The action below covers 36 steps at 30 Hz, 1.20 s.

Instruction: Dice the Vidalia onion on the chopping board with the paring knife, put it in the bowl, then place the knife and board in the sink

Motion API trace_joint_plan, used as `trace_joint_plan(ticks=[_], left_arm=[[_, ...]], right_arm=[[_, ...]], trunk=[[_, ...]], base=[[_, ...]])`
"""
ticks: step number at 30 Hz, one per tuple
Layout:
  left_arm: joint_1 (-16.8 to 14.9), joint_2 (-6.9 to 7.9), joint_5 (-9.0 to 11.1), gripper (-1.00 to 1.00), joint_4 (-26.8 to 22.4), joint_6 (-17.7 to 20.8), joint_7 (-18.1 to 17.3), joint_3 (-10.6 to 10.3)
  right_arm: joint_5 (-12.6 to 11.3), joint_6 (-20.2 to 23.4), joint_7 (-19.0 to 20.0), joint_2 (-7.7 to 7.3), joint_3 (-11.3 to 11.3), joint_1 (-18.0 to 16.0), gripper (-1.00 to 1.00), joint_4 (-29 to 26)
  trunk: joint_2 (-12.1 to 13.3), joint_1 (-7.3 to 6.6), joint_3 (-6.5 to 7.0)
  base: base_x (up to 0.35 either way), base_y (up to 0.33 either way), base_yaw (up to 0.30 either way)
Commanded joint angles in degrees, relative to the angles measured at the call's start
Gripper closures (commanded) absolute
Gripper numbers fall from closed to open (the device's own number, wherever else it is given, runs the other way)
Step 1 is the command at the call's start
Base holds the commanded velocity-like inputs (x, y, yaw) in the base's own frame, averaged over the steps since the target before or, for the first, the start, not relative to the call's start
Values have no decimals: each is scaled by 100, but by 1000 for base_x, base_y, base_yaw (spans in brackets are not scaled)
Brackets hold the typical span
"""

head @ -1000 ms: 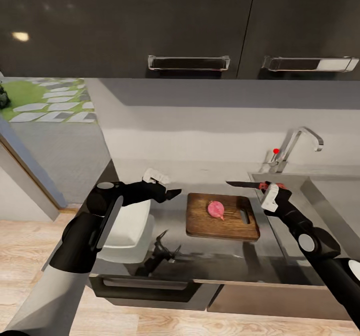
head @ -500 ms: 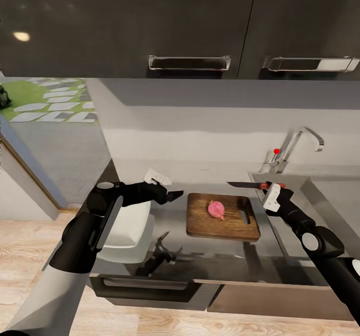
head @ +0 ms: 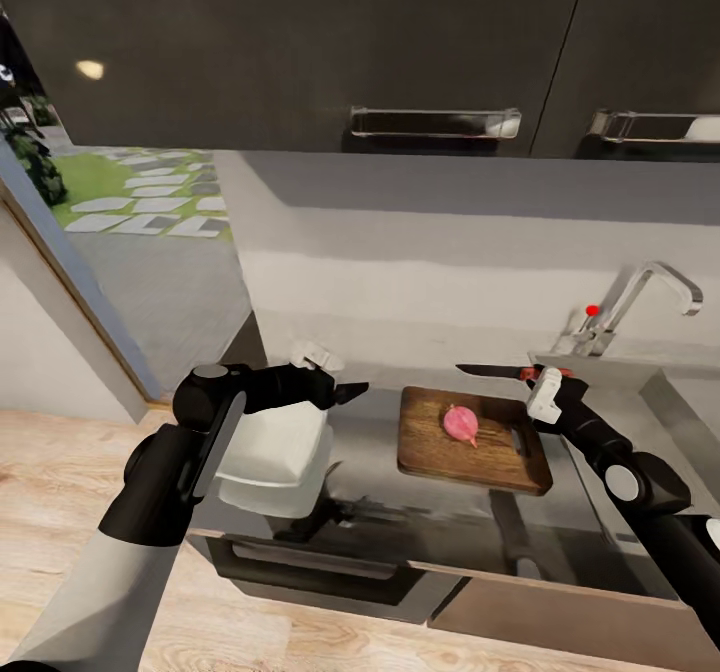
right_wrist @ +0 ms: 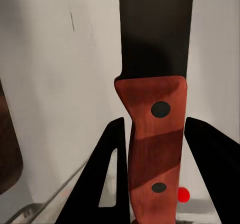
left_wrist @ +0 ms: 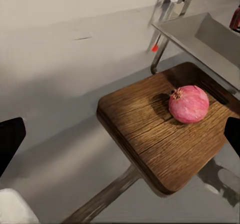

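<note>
Plainly, no writing or brand marks can be read anywhere. The right hand (head: 532,376) is closed on the red handle of the paring knife (head: 492,371), its blade level above the chopping board's (head: 470,443) back edge. The pink onion (head: 461,422) sits whole on that board, mid-desk (head: 400,522), beside the sink (head: 690,422). The left hand (head: 352,390) hovers with fingers spread, empty, over the white bowl (head: 275,452) at the desk's left end. Glossy black cabinets (head: 300,42) hang overhead; pale wood floor (head: 60,472) below.

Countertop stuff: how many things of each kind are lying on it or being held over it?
Chopping board: 1
Onion: 1
Bowl: 1
Paring knife, held in the right gripper: 1
Total: 4
</note>
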Motion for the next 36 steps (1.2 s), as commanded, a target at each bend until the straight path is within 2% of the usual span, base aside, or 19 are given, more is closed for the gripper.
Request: trace_joint_plan(ticks=[1, 6, 10, 16, 28, 36], left_arm=[[-7, 3, 15, -100, -4, 39, -1, -4], [-6, 2, 17, -100, -5, 40, -2, -5], [-4, 2, 17, -100, 1, 40, -2, -8], [-6, 2, 15, -100, -3, 41, -2, -5], [-7, 2, 14, -100, -5, 41, -2, -5], [-3, 2, 14, -100, -5, 42, -2, -5]], right_arm=[[47, 22, 17, -5, 8, -4, 100, -10], [131, 14, 17, -5, 25, -4, 100, -10], [338, 0, 13, -5, 49, -4, 100, -10], [723, -46, -5, -5, 225, -4, 100, -7], [828, -91, 8, -5, 273, -4, 100, 262], [834, -338, 9, -5, 274, -4, 100, 360]], trunk=[[-12, 3, -12], [-12, 3, -15], [-12, 3, -15], [-12, 3, -16], [-12, 3, -16], [-12, 3, -16]], base=[[0, 0, 83], [0, 0, 38], [0, 0, 10], [0, 0, 2], [0, 0, 0], [0, 0, 0]])
